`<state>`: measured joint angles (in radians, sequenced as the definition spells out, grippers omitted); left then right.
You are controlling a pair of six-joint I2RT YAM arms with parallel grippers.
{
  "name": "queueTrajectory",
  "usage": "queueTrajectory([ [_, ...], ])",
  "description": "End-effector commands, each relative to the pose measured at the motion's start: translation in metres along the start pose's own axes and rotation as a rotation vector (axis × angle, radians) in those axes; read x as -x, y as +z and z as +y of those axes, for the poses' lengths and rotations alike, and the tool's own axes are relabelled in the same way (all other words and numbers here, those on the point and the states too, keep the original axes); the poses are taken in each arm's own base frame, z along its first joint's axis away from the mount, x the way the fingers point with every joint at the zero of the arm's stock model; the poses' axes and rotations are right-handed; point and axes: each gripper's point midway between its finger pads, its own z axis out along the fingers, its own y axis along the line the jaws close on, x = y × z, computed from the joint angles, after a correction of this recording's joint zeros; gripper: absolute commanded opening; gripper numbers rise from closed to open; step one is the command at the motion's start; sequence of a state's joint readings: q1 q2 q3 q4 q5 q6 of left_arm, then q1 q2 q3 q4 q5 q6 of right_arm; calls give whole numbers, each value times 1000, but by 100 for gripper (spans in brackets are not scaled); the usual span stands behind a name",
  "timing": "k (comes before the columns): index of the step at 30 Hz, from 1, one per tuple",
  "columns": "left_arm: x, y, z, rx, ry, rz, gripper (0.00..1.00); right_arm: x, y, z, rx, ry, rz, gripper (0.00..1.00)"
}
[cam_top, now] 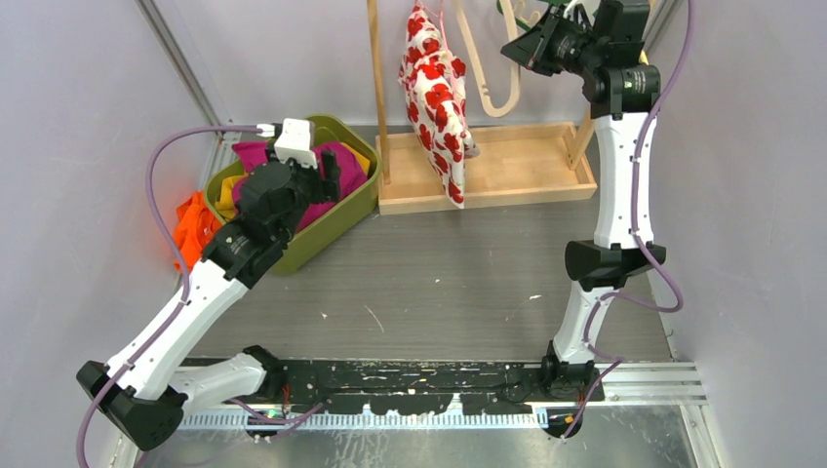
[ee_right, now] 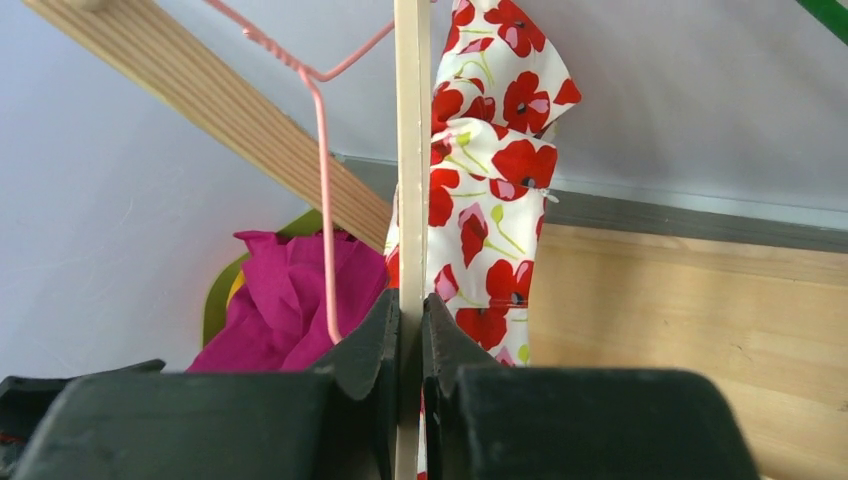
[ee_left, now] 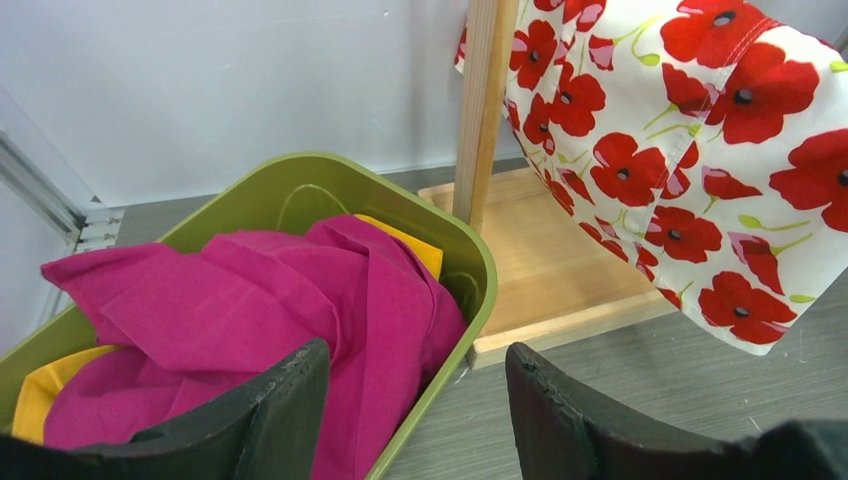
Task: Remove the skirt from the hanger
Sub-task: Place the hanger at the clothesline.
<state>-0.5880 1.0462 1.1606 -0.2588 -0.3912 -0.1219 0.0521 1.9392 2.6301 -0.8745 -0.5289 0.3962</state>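
The skirt (cam_top: pixel 437 97), white with red poppies, hangs limp from the top of the wooden rack, its hem reaching down over the rack's base. It also shows in the left wrist view (ee_left: pixel 700 130) and the right wrist view (ee_right: pixel 490 200). A pale wooden hanger (cam_top: pixel 499 78) hangs to its right. My right gripper (cam_top: pixel 515 47) is high at the rack, shut on the hanger's thin edge (ee_right: pixel 411 150), with the skirt just behind. A pink wire hanger (ee_right: pixel 322 200) hangs beside it. My left gripper (cam_top: pixel 330 168) stands open over the bin's near right rim, holding nothing (ee_left: pixel 418 400).
A green bin (cam_top: pixel 346 210) at the left holds magenta cloth (ee_left: pixel 250 300) and some yellow cloth. Orange cloth (cam_top: pixel 195 229) lies outside it by the left wall. The rack's wooden base tray (cam_top: pixel 507 161) and upright post (ee_left: pixel 482 110) stand right of the bin.
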Motion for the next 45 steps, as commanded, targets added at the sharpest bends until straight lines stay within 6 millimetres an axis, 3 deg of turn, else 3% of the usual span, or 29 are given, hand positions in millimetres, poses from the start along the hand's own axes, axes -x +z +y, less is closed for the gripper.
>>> queueTrajectory([
  [1, 25, -11, 10, 36, -20, -79, 65, 21, 5, 5, 34, -38, -74, 0],
  [16, 17, -6, 9, 38, -14, -60, 65, -11, 37, -27, 14, 28, 28, 0],
  [24, 15, -6, 10, 45, -13, -59, 66, -14, 41, -31, 19, 28, 34, 1],
  [27, 13, -4, 9, 42, -10, -54, 66, -19, 36, -31, 20, -1, 48, 19],
  [30, 13, -4, 7, 33, -14, -54, 66, -15, 27, -29, 4, -55, 17, 45],
  [32, 13, -4, 6, 28, -17, -56, 66, -9, 19, -27, -12, -90, -16, 55],
  [38, 16, -5, 5, 17, -22, -63, 66, 4, -12, -17, -66, -155, -82, 60],
  [45, 23, -9, 2, -5, -32, -74, 66, 37, -89, 10, -169, -320, -299, 66],
])
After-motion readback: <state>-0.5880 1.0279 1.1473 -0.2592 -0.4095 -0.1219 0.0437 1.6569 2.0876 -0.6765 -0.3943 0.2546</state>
